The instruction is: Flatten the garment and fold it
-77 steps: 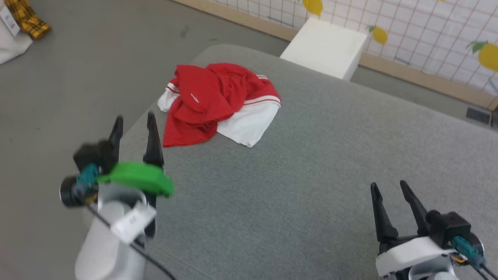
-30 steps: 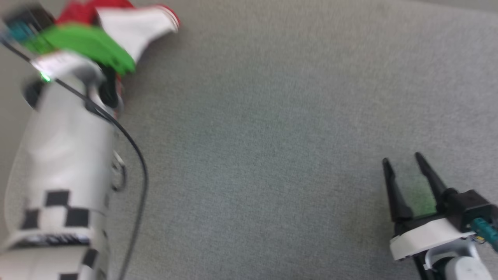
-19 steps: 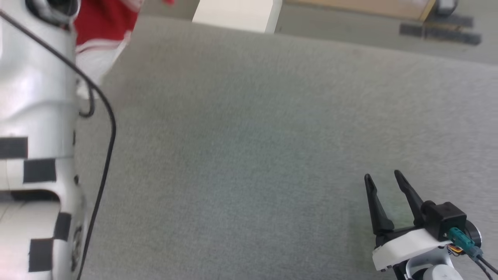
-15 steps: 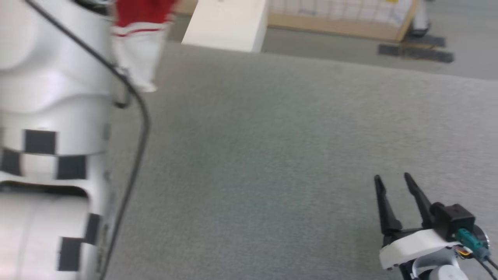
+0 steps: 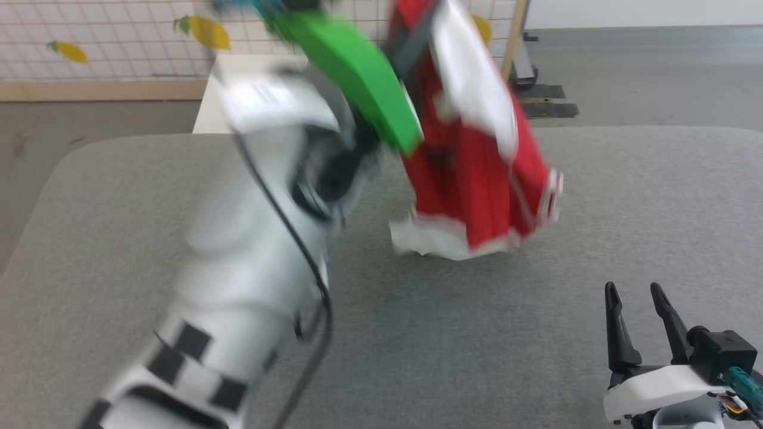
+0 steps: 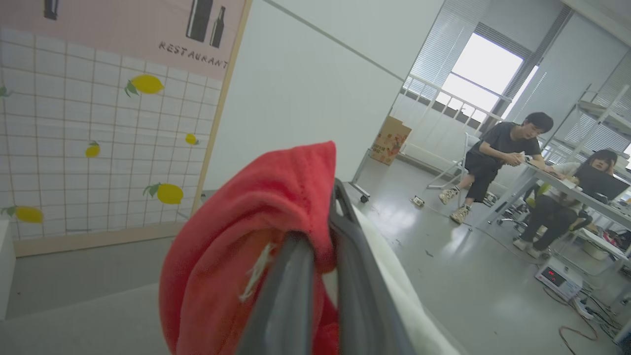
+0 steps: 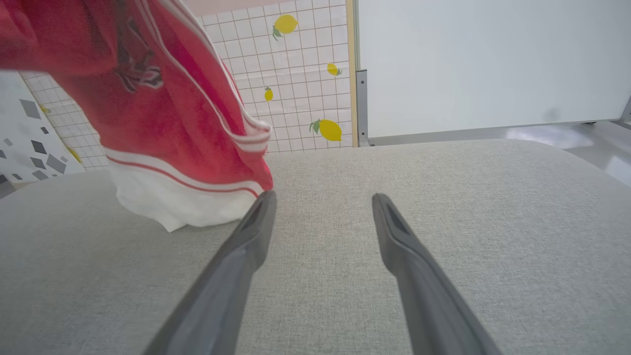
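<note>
Now, your left gripper is raised over the grey woven cushioned surface, jaws pinched on a fold of the red jersey T-shirt with white sleeves and striped trim. The shirt hangs bunched at mid-surface, its white lower edge at or just above the fabric. For a clean spread, take a free hem corner with the right gripper, jaws apart and empty at lower right, before lowering.

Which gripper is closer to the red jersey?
Left. The left gripper is shut on the jersey, holding it up; the right gripper sits open, below and apart from it.
</note>
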